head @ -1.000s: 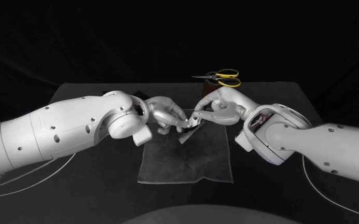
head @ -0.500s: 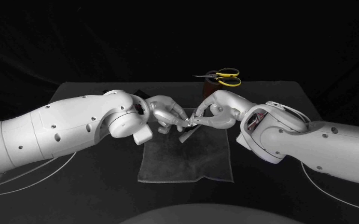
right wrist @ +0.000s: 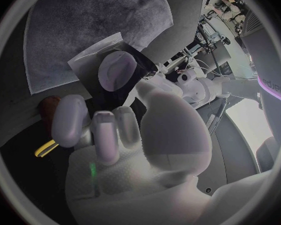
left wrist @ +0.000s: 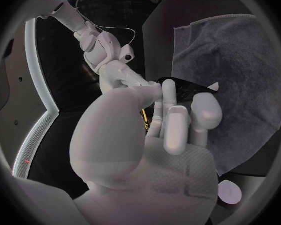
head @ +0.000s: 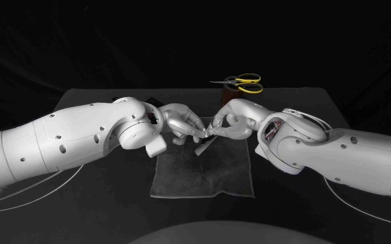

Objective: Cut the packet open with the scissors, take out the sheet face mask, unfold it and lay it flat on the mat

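Head view: left hand (head: pixel 183 124) and right hand (head: pixel 232 122) both pinch the packet (head: pixel 205 142) between them, over the mat (head: pixel 204 176). Left wrist view: its edge seems clamped at the fingertips (left wrist: pixel 170 89). Right wrist view: thumb atop it; the hands should pull apart gently

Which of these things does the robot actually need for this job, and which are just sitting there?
Needed for the job:
packet, held between the left hand and the right hand
scissors, yellow-handled, at the far side of the table
grey mat, under the hands

Just sitting there:
brown holder under the scissors
black table
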`<action>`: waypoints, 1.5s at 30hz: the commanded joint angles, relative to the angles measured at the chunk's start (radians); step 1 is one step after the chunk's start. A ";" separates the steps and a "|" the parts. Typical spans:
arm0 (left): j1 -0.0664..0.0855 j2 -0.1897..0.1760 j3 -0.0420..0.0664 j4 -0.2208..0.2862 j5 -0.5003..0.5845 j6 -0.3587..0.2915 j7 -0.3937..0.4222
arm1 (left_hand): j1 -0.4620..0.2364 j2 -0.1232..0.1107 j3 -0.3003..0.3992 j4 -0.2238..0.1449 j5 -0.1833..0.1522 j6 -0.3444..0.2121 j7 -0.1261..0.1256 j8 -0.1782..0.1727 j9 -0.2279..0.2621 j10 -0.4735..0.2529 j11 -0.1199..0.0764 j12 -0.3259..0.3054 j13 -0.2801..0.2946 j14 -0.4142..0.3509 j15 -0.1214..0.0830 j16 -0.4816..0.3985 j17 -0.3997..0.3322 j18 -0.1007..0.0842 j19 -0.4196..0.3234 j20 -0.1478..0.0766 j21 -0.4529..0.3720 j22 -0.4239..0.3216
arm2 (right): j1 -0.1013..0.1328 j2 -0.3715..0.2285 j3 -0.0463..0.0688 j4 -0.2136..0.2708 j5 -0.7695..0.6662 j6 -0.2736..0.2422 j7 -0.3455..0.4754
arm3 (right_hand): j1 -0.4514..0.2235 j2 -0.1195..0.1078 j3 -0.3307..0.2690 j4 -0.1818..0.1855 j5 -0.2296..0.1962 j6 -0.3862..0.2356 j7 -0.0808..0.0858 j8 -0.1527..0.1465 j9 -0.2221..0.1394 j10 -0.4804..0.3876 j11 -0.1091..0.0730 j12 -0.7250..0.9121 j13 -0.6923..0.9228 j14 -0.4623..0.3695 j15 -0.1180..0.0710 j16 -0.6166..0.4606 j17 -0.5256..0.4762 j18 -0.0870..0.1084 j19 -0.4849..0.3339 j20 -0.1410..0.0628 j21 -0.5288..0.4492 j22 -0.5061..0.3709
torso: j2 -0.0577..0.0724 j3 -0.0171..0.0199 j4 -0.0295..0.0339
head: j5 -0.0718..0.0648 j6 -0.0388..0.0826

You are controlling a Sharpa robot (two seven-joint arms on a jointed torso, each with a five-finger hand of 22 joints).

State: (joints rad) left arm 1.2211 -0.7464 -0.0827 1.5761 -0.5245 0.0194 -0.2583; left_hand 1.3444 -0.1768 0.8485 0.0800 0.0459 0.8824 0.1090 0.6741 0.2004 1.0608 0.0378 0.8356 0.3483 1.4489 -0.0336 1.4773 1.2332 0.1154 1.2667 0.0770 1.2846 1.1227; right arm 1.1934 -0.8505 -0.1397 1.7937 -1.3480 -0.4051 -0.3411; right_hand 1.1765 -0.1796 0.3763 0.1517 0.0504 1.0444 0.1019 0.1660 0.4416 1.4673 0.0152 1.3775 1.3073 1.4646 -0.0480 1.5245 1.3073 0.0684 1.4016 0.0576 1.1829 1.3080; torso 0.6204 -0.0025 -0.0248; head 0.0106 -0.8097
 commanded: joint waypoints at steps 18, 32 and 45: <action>0.000 0.003 0.001 0.004 0.003 0.007 0.007 | -0.002 0.007 0.010 -0.004 0.003 0.002 0.001 0.007 0.091 0.010 -0.005 0.000 0.001 0.006 0.003 0.004 -0.001 -0.008 0.004 0.000 0.003 0.001 | -0.005 0.017 -0.004 -0.009 0.026 0.156 0.032 | 0.054 0.044 -0.003 0.002 -0.002 0.052 -0.012 0.006 -0.001 0.067 -0.004 0.014 0.180 0.093 0.000 0.009 0.222 0.014 0.002 0.001 0.001 0.147 | -0.001 0.0000 -0.0001 | 0.001 -0.006; 0.000 0.002 0.001 0.003 0.002 0.006 0.006 | -0.002 0.007 0.010 -0.004 0.003 0.002 0.001 0.007 0.091 0.010 -0.005 0.000 0.001 0.006 0.003 0.004 -0.001 -0.008 0.004 0.000 0.003 0.001 | -0.005 0.015 -0.004 -0.020 0.082 0.016 0.082 | 0.175 0.113 0.076 -0.077 -0.002 0.103 -0.045 0.037 0.015 0.083 -0.034 0.073 0.207 0.105 -0.025 0.041 0.258 -0.001 0.037 -0.019 0.071 0.171 | 0.000 -0.0003 -0.0005 | -0.001 -0.006; 0.000 0.002 0.001 0.002 0.002 0.007 0.005 | -0.004 0.006 0.013 -0.005 0.003 0.002 0.002 0.007 0.092 0.009 -0.005 0.000 0.002 0.006 0.003 0.004 -0.001 -0.008 0.004 0.000 0.004 0.001 | -0.005 0.000 -0.004 -0.003 0.181 -0.088 0.138 | 0.170 0.111 0.110 -0.099 -0.002 0.114 -0.049 0.054 0.026 0.088 -0.038 0.096 0.218 0.106 -0.029 0.045 0.262 -0.005 0.046 -0.024 0.090 0.178 | -0.001 0.0002 -0.0007 | -0.001 -0.004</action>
State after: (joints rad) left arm 1.2206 -0.7466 -0.0825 1.5765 -0.5256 0.0196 -0.2648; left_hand 1.3404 -0.1808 0.8540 0.0744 0.0463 0.8788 0.1086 0.6787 0.2004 1.0623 0.0392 0.8356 0.3489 1.4489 -0.0336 1.4772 1.2304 0.1154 1.2668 0.0770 1.2844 1.1224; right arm 1.1883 -0.8491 -0.1449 1.7861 -1.2171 -0.4405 -0.2427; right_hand 1.3417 -0.0701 0.4558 0.0781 0.0464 1.1417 0.0623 0.2056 0.4494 1.4687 -0.0161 1.4693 1.3078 1.4666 -0.0686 1.5645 1.3073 0.0677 1.4417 0.0357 1.2665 1.3073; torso 0.6199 -0.0022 -0.0255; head 0.0099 -0.8142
